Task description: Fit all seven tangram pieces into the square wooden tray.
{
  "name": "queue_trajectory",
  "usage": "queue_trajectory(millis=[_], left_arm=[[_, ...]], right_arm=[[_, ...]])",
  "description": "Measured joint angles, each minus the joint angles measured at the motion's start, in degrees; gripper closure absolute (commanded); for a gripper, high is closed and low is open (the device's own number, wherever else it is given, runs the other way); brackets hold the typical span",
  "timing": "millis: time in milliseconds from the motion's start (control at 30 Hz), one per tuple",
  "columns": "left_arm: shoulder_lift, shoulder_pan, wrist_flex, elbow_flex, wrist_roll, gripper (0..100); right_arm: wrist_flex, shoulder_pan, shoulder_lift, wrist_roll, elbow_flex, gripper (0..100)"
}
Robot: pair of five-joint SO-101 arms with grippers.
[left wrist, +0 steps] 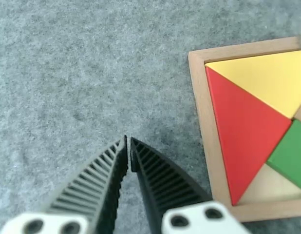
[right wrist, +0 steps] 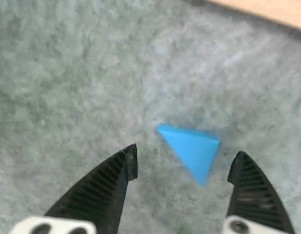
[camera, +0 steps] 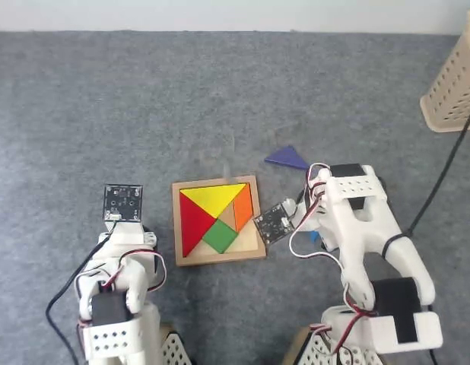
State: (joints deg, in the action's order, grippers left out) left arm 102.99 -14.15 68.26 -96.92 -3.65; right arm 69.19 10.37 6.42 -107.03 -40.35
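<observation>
My right tool [right wrist: 186, 151] is open, one finger at each side of the small blue triangle [right wrist: 192, 148]. It lies flat on the grey table [right wrist: 67, 73], near the wooden tray [camera: 176, 224], with one corner pointing back to me. My left tool [left wrist: 128, 140] is closed, just beside the tray

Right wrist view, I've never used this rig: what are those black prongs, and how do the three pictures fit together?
Those prongs are the right pincer, open and filmed from that arm's wrist, with a blue triangle on the grey mat between its tips. The left wrist view shows the left pincer, shut and empty, beside the wooden tray. The high view looks down from above: the tray holds yellow, red, green and orange pieces, and a purple triangle lies outside it.
</observation>
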Motion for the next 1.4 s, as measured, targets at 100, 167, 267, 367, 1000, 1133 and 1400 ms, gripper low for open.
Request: queue_trajectory(millis=[100,167,267,367,1000,1133,1400], left_arm=[[0.0,0.0,0.0,0.0,0.0,99],[0.0,0.0,0.0,0.0,0.0,99],[0.0,0.0,0.0,0.0,0.0,99],[0.0,0.0,0.0,0.0,0.0,99],[0.0,0.0,0.0,0.0,0.0,99],[0.0,0.0,0.0,0.0,0.0,99],[0.0,0.0,0.0,0.0,0.0,99]], right_arm=[[-0.7,0.3,0.0,-0.5,-0.8,70.0],[-2.1,0.1,0.0,-0.7,-2.5,70.3],[-5.5,0.3,0.0,-0.7,-5.3,75.2],[-7.9,0.3,0.1,-0.7,-6.2,78.8],[-9.0,5.6,0.4,45.4,-2.4,86.5],[-8.9,5.6,0.4,53.5,-1.8,86.6],[-7.1,6.4,0.4,58.9,1.5,92.9]])
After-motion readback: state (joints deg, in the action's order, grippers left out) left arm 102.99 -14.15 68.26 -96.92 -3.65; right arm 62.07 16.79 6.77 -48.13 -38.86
